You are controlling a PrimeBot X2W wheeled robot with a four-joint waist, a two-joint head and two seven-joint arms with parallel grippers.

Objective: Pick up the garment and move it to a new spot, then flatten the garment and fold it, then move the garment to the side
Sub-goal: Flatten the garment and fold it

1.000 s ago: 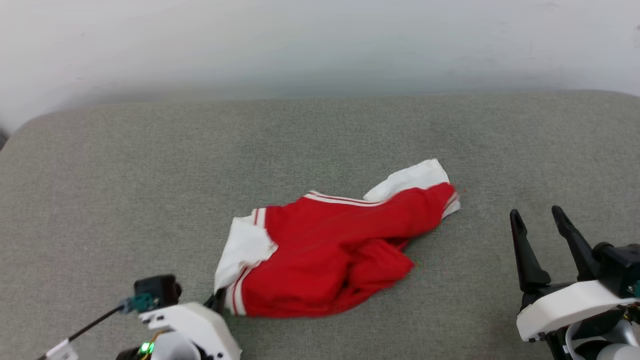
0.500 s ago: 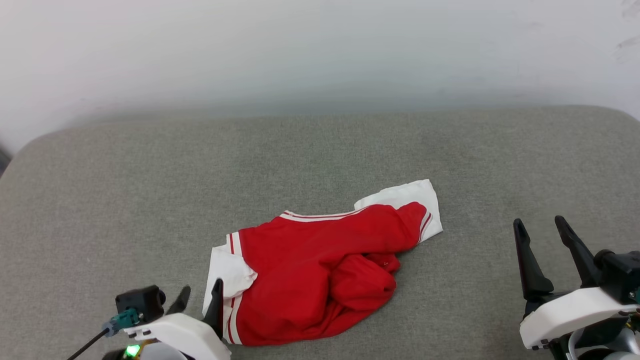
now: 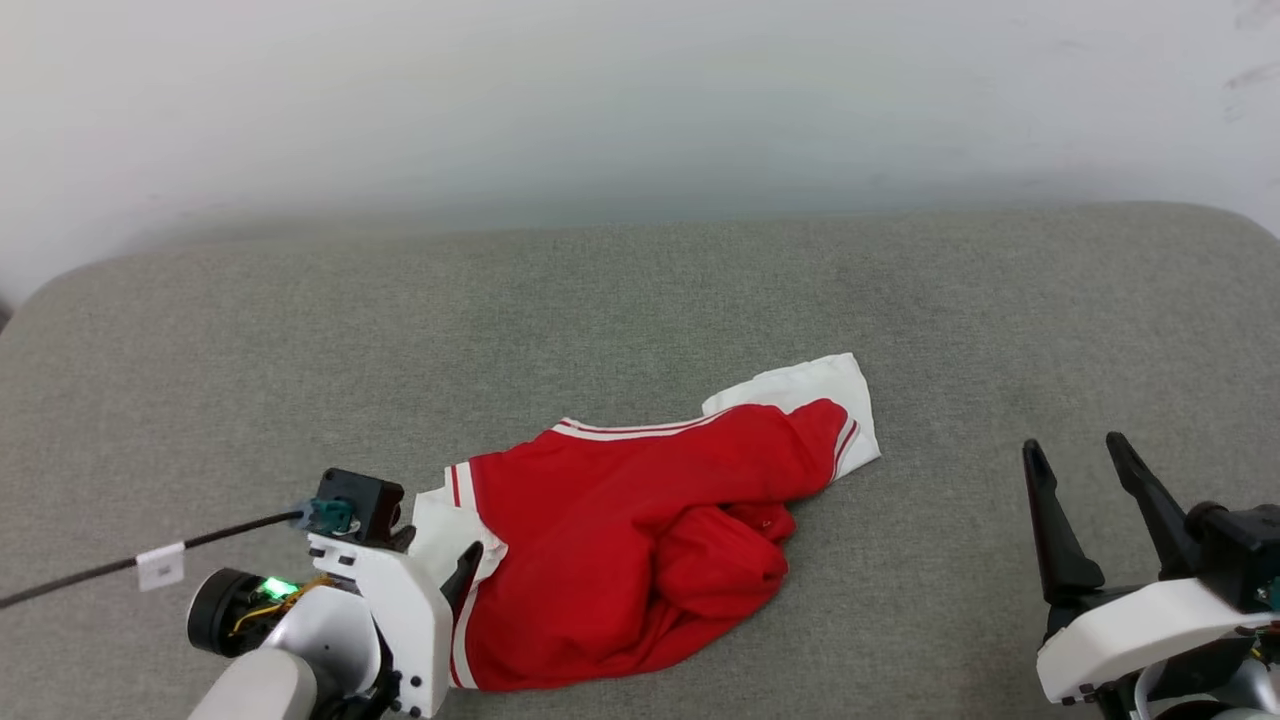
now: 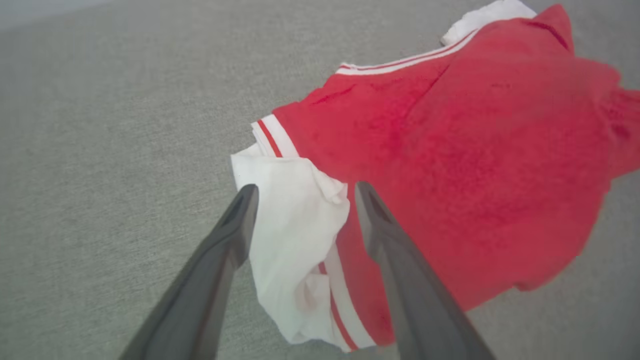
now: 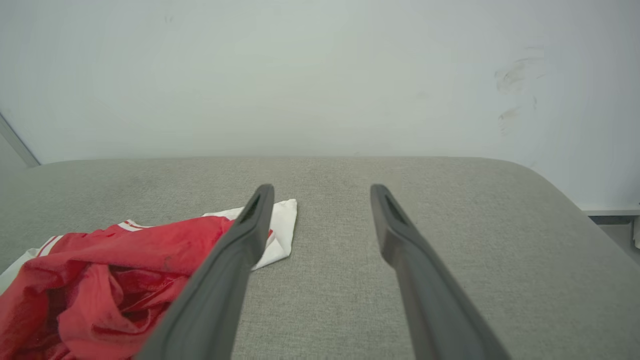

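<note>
Reaching forward over the last half second, my left gripper (image 4: 302, 192), fingers wide, now straddles the white sleeve (image 4: 295, 225) of the garment (image 3: 640, 540), which lies crumpled at lower centre on the grey cushion (image 3: 700, 290). I read this as a regrasp for flattening. My right gripper (image 3: 1072, 450) waits, fingers wide, at lower right.

Grey fabric cushion (image 3: 640, 280), pale wall (image 3: 640, 90) behind w/ maybe scuff marks.
</note>
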